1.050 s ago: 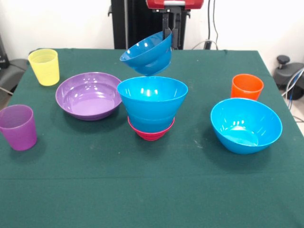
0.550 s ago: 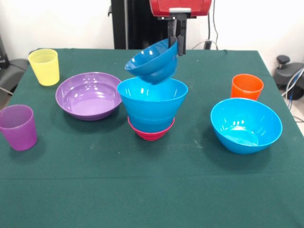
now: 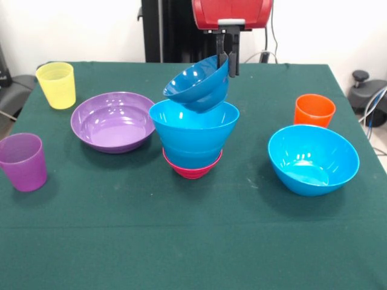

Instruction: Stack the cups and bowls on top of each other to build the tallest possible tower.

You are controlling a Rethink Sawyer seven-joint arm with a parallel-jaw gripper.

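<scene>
The gripper hangs over the middle of the table with its jaws clenched on the rim of a dark blue bowl, one finger inside the wall and one outside, so the bowl hangs tilted with its open side tipped away from the jaws. That edge grip is likely why it tilts: held by one point, its free side sags. Directly below the jaws stands the tower, a light blue bowl seated in a small magenta bowl; the held bowl's bottom sits just at or inside the light blue rim, though whether it touches cannot be told. The step in hand appears to be nesting it there; it will probably level itself when let go. Well to one side of the jaws lie a purple bowl, a yellow cup and a purple cup; to the other side, an orange cup and a large blue bowl, all waiting.
</scene>
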